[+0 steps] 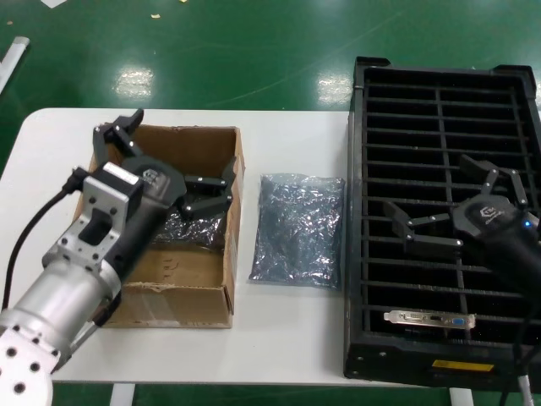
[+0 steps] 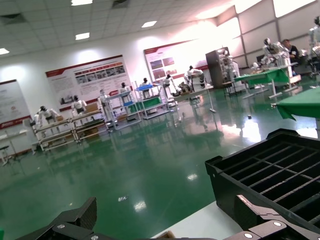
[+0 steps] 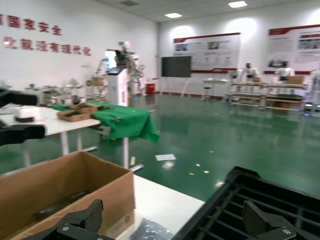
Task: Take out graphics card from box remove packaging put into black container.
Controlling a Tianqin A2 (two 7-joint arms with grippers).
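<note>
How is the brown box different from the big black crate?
The box is brown cardboard with plain walls; the black container is black plastic split into many narrow slots. The box is smaller and sits on the robot's left, the black container on its right. The box holds shiny packaging; the black container holds a graphics card. Both rest on the white table.

Bright ceiling lights glare off the green floor [image 2: 150, 165] — far background soft.

The head view looks steeply down, close on the table [image 1: 287, 338]. Both wrist views face level across the hall, sharing the black container [image 2: 270, 165] at frame's lower right.
</note>
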